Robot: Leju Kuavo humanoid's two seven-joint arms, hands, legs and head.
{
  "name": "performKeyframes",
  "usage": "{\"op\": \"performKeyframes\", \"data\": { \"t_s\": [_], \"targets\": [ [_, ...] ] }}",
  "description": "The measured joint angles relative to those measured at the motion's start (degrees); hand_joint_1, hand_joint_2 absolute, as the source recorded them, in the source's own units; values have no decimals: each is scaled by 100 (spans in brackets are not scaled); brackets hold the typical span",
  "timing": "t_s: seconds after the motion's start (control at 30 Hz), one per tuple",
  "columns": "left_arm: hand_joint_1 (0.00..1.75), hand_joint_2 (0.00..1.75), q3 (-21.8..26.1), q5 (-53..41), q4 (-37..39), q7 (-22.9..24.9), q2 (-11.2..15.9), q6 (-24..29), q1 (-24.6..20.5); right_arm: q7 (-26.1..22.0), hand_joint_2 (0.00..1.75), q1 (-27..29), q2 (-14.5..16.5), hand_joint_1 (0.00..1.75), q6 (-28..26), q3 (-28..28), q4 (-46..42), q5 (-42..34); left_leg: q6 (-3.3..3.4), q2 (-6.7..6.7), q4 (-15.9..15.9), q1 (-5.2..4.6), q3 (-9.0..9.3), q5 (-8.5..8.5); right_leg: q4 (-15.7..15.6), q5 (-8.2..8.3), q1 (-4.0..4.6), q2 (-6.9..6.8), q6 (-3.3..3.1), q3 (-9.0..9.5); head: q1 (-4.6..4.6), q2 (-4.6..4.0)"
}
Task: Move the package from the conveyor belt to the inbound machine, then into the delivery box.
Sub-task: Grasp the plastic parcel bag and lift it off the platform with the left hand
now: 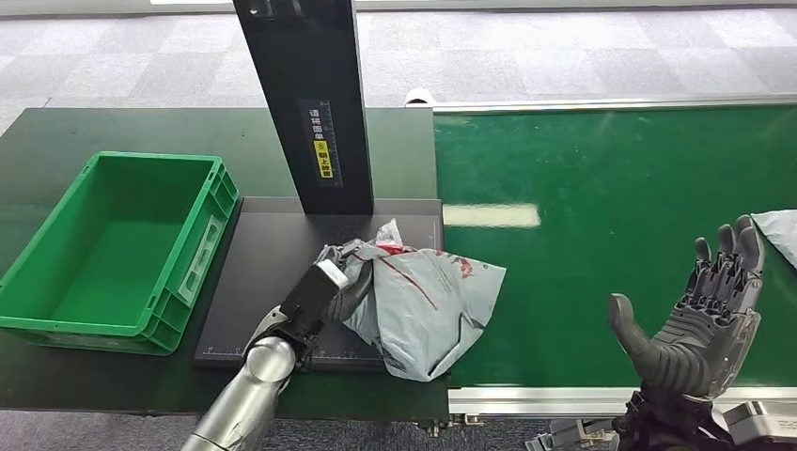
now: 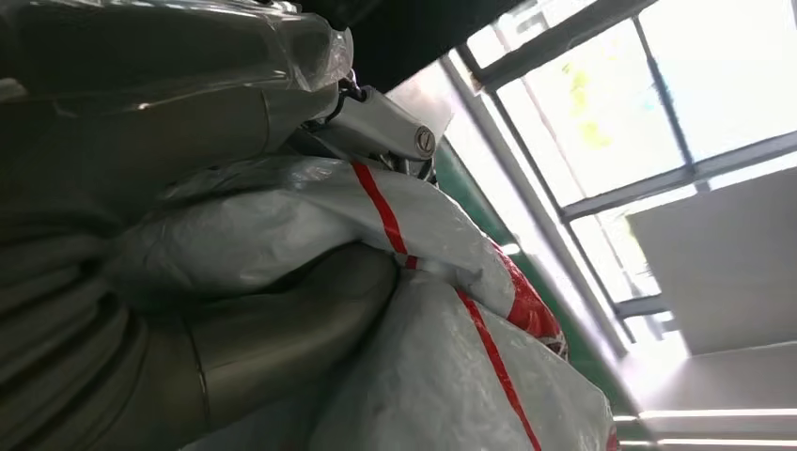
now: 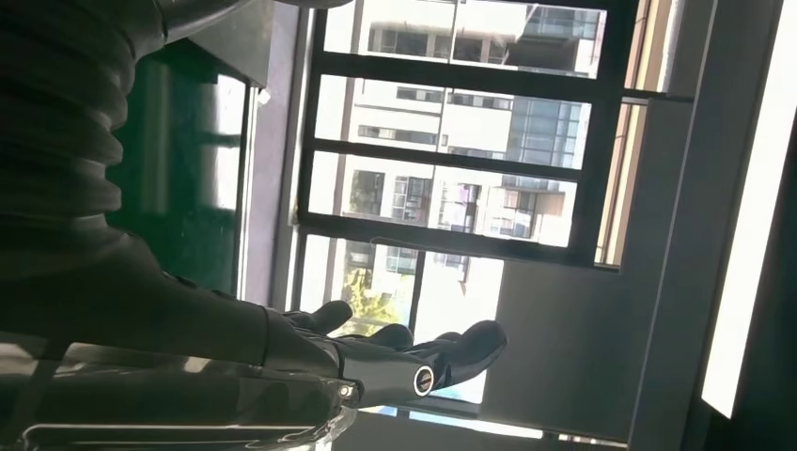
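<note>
A grey plastic package (image 1: 428,301) with red stripes lies partly on the black plate of the inbound machine (image 1: 273,282) and partly over the edge of the green conveyor belt (image 1: 601,225). My left hand (image 1: 331,280) grips the package's crumpled left end; in the left wrist view its thumb (image 2: 273,329) presses into the package (image 2: 451,376). My right hand (image 1: 700,315) hovers above the belt's near right side, fingers spread and palm up, holding nothing; the right wrist view shows the same hand (image 3: 395,362) with its fingers stretched out. The green delivery box (image 1: 113,244) stands empty at the left.
The machine's black upright column (image 1: 310,94) rises just behind the package. A second grey package (image 1: 778,230) lies at the belt's right edge, beside my right hand. The belt's metal rail (image 1: 526,399) runs along the front.
</note>
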Motion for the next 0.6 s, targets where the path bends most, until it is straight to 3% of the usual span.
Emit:
{"op": "performKeyframes", "data": {
  "t_s": [0.1, 0.27, 0.47, 0.6],
  "targets": [
    [175, 175, 112, 400, -909, -38, 190, 124, 134, -30, 175, 60, 0, 0, -10, -4, 0, -43, 0, 0, -1, 0, 0, 0, 0, 0, 2, 0, 0, 0, 0, 0],
    [175, 175, 645, 646, -1848, -149, 592, 937, 94, -45, 175, 207, 2, 0, -37, -13, 0, -168, -1, 4, -2, 6, 1, 1, 1, -1, 10, 1, -1, -2, 0, 0],
    [175, 175, 1419, 761, -1964, -142, 980, 1451, -334, -41, 175, 233, 2, 0, -32, -28, 20, -250, -8, 4, -2, 9, 1, 6, 3, 0, 11, 0, -2, 0, 1, 0],
    [175, 175, 1750, 33, -1414, 210, 1256, 2451, -889, -10, 175, 231, -7, 0, 6, 18, 48, -342, -8, 3, -1, 8, -1, 6, 3, 0, 9, 0, -2, -1, 4, 0]
  ]
}}
